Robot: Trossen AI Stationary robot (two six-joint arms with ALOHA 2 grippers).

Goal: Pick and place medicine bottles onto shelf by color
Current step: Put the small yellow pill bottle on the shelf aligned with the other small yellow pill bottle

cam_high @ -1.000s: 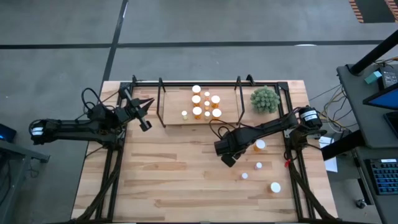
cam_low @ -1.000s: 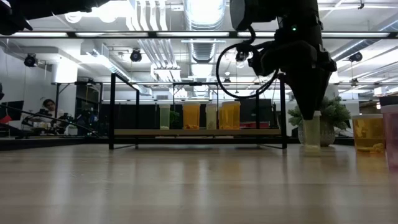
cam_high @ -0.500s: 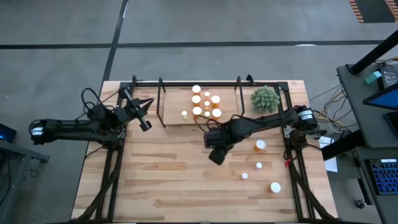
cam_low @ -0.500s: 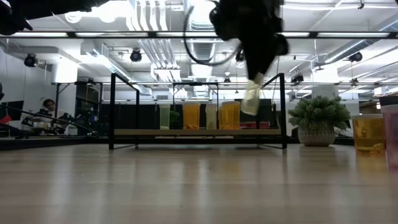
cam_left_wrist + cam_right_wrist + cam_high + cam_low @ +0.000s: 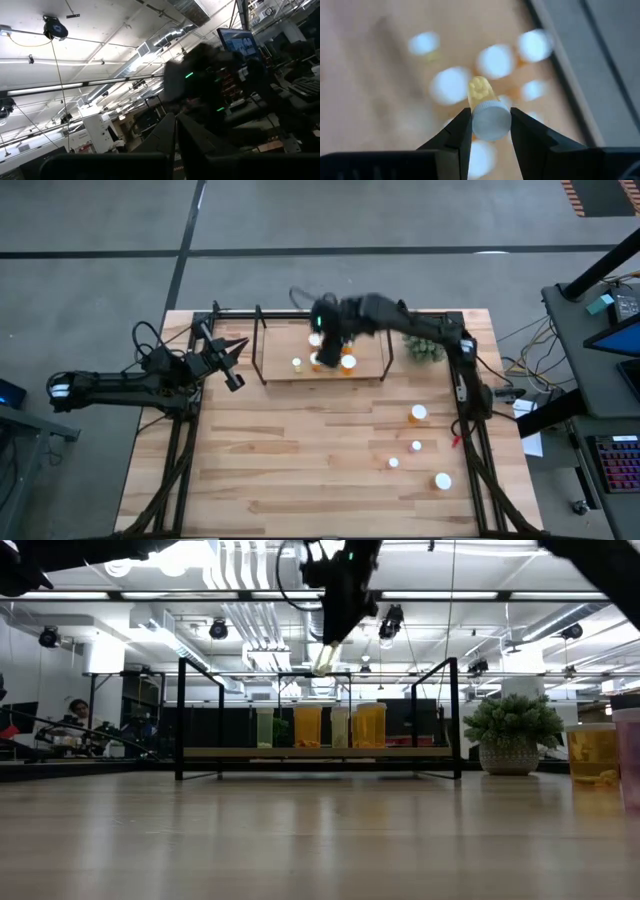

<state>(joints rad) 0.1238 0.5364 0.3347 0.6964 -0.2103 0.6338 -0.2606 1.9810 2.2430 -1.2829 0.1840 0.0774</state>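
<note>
My right gripper (image 5: 325, 348) hangs over the shelf (image 5: 275, 365), shut on a small pale yellow medicine bottle (image 5: 325, 658) with a white cap. The bottle is well above the shelf board (image 5: 320, 752). On that board stand several white-capped bottles (image 5: 347, 362), pale and orange, seen from the side in the low view (image 5: 308, 726). Other bottles (image 5: 418, 413) stand on the table at the right. My left gripper (image 5: 235, 365) waits shut, left of the shelf, pointing up toward the ceiling (image 5: 175, 135). My right gripper pinches the bottle's white cap (image 5: 491, 121) between its two fingers, one on each side. The fingers slant down from above. The yellow body (image 5: 481, 90) sticks out beyond the fingertips. The bottle is lifted clear and tilted above the shelf.
A green spiky plant (image 5: 432, 345) stands at the far right, beside the shelf's black upright (image 5: 455, 715). Loose bottles (image 5: 442, 480) lie scattered on the right near part of the table. A large orange bottle (image 5: 592, 755) looms at the low view's right.
My right gripper has lifted the pale yellow bottle off the table's right part. It has carried it up and toward the far edge and the left, ending over the shelf. The gripper has turned on the way, and the bottle, upright before, now hangs tilted.
</note>
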